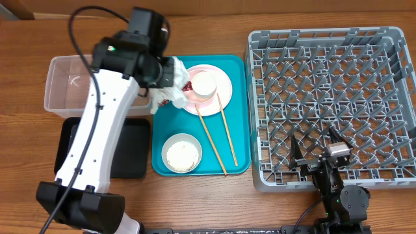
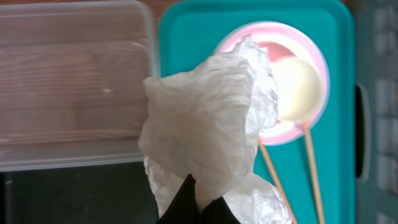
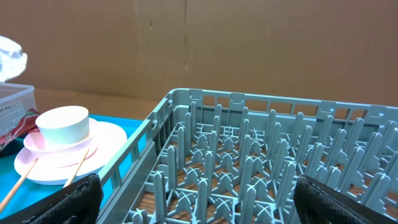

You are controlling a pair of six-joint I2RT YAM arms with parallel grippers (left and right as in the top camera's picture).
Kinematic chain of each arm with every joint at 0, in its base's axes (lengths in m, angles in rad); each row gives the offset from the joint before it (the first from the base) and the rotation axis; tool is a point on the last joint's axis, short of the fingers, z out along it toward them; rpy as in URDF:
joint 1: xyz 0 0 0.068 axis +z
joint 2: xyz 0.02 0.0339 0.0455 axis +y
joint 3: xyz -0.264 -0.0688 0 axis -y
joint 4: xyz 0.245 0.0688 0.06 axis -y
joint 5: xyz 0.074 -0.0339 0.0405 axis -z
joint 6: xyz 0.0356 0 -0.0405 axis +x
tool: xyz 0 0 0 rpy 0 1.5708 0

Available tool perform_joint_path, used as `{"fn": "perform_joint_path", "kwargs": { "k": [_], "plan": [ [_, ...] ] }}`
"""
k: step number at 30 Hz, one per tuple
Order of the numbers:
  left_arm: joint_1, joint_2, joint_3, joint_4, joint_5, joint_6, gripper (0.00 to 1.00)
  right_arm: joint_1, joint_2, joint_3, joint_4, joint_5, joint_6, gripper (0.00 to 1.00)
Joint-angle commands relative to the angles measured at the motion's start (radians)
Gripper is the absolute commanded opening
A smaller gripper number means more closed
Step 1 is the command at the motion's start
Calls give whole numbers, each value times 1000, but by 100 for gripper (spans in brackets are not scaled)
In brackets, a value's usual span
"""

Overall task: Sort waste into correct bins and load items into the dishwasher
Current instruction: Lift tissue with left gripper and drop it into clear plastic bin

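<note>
The left gripper (image 2: 198, 204) pinches a crumpled white tissue (image 2: 205, 118) above the left edge of the flat teal tray (image 1: 240, 130), just beside the clear rectangular plastic tub (image 1: 47, 91). The drop likely goes best with the tissue fully past the tub's wall, since its loose folds could catch the rim. The right gripper (image 1: 315, 146) rests spread open at the grey pegged dish rack (image 1: 396, 97).

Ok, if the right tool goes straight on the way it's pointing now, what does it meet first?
Most likely the brown wall behind the grey dish rack: the open right tool points level above the rack's pegs. How high it sits above the pegs is unclear.
</note>
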Motion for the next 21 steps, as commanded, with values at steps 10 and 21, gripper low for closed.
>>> {"fn": "perform_joint_path", "kwargs": {
  "k": [10,21],
  "plan": [
    [206,55,-8,70,-259,-51,4,-1,-9,-11,5,-1,0,100],
    [312,307,-12,177,-258,-50,4,-2,-9,-11,5,-1,0,100]
  ]
}}
